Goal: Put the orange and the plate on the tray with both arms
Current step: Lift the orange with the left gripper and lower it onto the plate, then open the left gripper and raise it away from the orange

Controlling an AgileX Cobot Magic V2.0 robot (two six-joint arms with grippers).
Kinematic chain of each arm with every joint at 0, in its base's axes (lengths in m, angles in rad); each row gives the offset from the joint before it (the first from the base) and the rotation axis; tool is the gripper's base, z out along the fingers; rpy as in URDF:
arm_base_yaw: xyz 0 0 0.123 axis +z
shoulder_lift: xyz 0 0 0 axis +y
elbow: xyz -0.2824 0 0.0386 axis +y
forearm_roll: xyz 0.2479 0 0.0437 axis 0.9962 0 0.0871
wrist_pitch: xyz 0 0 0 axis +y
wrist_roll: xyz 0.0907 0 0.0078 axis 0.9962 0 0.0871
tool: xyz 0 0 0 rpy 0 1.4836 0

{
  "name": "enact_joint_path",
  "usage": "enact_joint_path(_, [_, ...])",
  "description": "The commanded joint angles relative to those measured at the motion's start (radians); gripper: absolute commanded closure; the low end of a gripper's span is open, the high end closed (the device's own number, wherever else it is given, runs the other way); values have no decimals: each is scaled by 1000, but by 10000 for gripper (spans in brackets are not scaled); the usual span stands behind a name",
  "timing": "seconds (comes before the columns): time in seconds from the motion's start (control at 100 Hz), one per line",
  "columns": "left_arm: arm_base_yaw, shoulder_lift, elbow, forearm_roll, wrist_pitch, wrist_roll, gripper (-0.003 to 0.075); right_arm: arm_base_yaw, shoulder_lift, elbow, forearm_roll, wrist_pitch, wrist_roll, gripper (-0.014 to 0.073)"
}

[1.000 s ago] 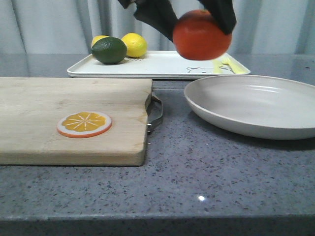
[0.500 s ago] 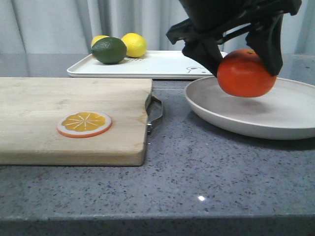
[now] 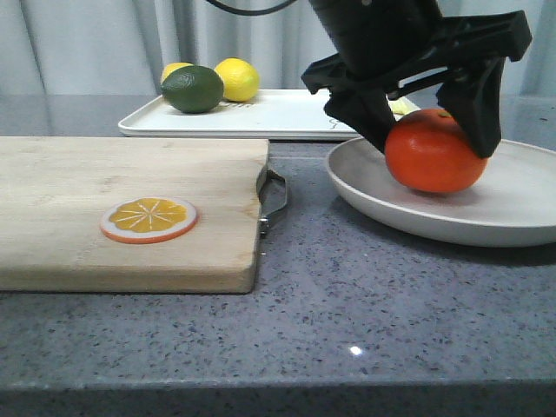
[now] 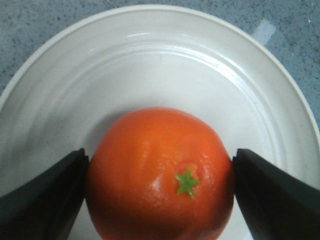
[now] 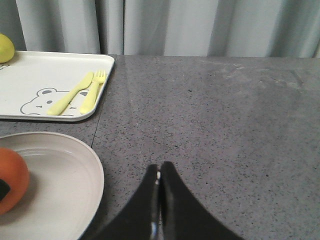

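The orange (image 3: 434, 152) sits in the off-white plate (image 3: 521, 217) on the right of the table. My left gripper (image 3: 432, 146) reaches down from above, and its two black fingers press the orange's sides. In the left wrist view the orange (image 4: 160, 175), with its green stem mark, lies between the fingers of the gripper (image 4: 160, 155) on the plate (image 4: 150, 60). The white tray (image 3: 278, 113) lies behind the plate. My right gripper (image 5: 160, 167) is shut and empty over bare table beside the plate (image 5: 65, 170); the orange (image 5: 10, 180) and the tray (image 5: 45, 70) also show there.
A wooden cutting board (image 3: 130, 200) with a metal handle (image 3: 276, 200) fills the left and carries an orange slice disc (image 3: 148, 219). A lime (image 3: 193, 89) and lemons (image 3: 237, 78) sit on the tray's left end. A yellow fork and spoon (image 5: 82, 92) lie on its right end.
My left gripper carried the orange from above the tray forward and down into the plate. The orange now rests on the plate, still between the fingers.
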Motion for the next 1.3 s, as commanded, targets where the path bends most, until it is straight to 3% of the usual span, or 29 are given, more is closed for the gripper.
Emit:
enact_joint_path(0.0, [-8,-59,-38,-32,-29,3,157,-3,13,-36,-5,-68,-2,650])
enact_joint_path(0.19, [-8,-59,-42,-32,-17,3,109,-3,13,-36,-5,-63,-2,650])
enact_joint_path(0.38, [2,-59,-95,-28,7,3,110,-3,13,-36,-5,-54,-2,650])
enact_joint_path(0.58, [30,-59,-200,-26,127,3,129,-3,13,-36,-5,-40,-2,650])
enact_joint_path(0.7, [36,-72,-206,-26,182,3,244,-3,13,-36,-5,-39,-2,650])
enact_joint_path(0.87, [36,-87,-204,-28,181,3,593,-3,13,-36,-5,-39,-2,650])
enact_joint_path(0.96, [36,-101,-204,-30,179,6,741,-3,13,-36,-5,-34,-2,650])
enact_joint_path(1.12, [36,-146,-167,-30,171,17,740,-3,13,-36,-5,-18,-2,650])
enact_joint_path(1.29, [36,-252,-20,-30,65,37,740,-3,13,-36,-5,-7,-2,650])
